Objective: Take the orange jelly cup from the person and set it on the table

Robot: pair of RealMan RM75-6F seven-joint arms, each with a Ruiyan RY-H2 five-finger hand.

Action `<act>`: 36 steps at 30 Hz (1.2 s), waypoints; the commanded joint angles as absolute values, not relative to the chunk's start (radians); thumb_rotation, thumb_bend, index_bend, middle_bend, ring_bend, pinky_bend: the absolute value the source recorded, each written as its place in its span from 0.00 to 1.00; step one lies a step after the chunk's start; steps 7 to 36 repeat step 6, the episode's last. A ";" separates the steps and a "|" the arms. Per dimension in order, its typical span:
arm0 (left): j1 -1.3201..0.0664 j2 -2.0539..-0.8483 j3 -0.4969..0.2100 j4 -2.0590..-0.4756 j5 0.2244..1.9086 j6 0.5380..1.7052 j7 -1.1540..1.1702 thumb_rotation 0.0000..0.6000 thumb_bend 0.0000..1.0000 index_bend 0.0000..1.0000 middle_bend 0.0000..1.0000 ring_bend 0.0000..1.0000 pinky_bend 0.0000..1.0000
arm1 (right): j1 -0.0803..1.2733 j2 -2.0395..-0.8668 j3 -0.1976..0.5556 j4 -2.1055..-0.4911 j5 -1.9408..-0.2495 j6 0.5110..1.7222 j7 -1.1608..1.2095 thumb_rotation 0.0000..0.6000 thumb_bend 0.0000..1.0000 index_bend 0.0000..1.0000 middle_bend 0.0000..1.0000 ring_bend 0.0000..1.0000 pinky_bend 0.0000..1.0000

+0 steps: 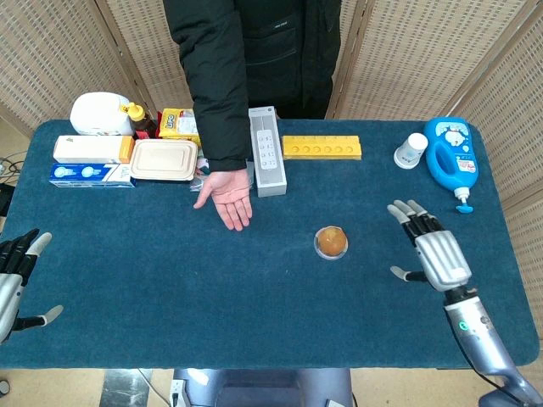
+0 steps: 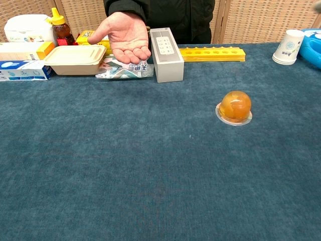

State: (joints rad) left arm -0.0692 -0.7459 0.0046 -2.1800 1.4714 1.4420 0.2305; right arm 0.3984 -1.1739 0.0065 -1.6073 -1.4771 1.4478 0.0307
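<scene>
The orange jelly cup (image 1: 331,242) sits dome-up on the blue surface (image 1: 254,297), apart from my empty, spread right hand (image 1: 434,254); light, slick, squashy, I judge it best grasped round its rim.

The head view looks steeply down on the whole counter (image 1: 127,280) from above its near edge. The chest view sits low and closer, facing across the counter toward the person (image 2: 160,12) behind it. Both share the grey box (image 1: 267,161) (image 2: 165,47) and the counter's middle.
</scene>
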 commanded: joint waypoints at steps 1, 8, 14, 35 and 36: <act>-0.064 -0.757 0.009 -2.180 1.479 1.449 0.248 1.00 0.02 0.00 0.00 0.00 0.01 | 0.256 -1.162 -0.052 -1.570 -1.567 1.615 0.036 1.00 0.00 0.10 0.10 0.06 0.14; -0.071 -0.775 0.008 -2.189 1.460 1.437 0.299 1.00 0.02 0.00 0.00 0.00 0.01 | 0.211 -1.150 -0.057 -1.576 -1.578 1.637 0.039 1.00 0.00 0.10 0.10 0.03 0.10; -0.071 -0.775 0.008 -2.189 1.460 1.437 0.299 1.00 0.02 0.00 0.00 0.00 0.01 | 0.211 -1.150 -0.057 -1.576 -1.578 1.637 0.039 1.00 0.00 0.10 0.10 0.03 0.10; -0.071 -0.775 0.008 -2.189 1.460 1.437 0.299 1.00 0.02 0.00 0.00 0.00 0.01 | 0.211 -1.150 -0.057 -1.576 -1.578 1.637 0.039 1.00 0.00 0.10 0.10 0.03 0.10; -0.071 -0.775 0.008 -2.189 1.460 1.437 0.299 1.00 0.02 0.00 0.00 0.00 0.01 | 0.211 -1.150 -0.057 -1.576 -1.578 1.637 0.039 1.00 0.00 0.10 0.10 0.03 0.10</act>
